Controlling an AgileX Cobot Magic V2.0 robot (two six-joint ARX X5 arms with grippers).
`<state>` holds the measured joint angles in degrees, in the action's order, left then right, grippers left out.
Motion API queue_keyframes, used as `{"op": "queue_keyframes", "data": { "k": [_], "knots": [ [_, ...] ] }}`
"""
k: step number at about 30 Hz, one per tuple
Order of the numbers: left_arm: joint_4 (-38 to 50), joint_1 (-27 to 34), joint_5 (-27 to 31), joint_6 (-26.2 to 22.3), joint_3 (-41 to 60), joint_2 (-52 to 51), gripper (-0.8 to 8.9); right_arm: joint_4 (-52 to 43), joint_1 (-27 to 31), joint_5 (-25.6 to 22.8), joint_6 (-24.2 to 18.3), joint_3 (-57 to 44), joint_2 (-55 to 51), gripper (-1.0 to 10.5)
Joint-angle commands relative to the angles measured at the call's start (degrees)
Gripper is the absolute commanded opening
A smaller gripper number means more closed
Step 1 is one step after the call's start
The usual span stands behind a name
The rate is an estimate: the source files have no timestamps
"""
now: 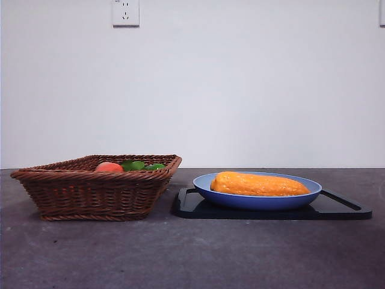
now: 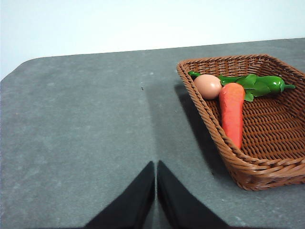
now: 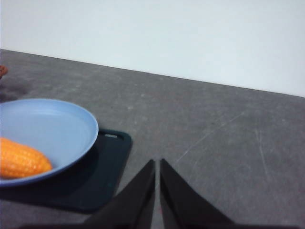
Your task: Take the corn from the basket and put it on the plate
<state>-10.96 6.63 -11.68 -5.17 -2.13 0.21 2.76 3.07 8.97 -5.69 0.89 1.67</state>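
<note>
1 corn (image 1: 260,184), 1 plate (image 1: 207,180), 1 basket (image 1: 90,192)

The basket (image 1: 96,192) is brown woven wicker, ribbed and rough, with a braided rim. The corn (image 1: 258,184) has a bumpy, kernelled orange skin with a slight sheen. The plate (image 1: 258,200) is smooth matt blue. Under it, the tray (image 1: 343,211) is smooth black with a dull shine. The table (image 1: 192,259) is dark grey, matt and faintly speckled, with fine scratches.
</note>
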Motion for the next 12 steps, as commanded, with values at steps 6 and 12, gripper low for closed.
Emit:
{"op": "queue_keyframes", "data": {
  "k": [6,12],
  "knots": [
    [-2.8,0.2,0.0,0.3,0.6,0.0,0.08,5.2,0.1,-0.1,0.7,-0.3,-1.5,0.0],
    [-2.8,0.2,0.0,0.3,0.6,0.0,0.08,6.8,0.1,-0.1,1.2,-0.3,-1.5,0.0]
  ]
}}
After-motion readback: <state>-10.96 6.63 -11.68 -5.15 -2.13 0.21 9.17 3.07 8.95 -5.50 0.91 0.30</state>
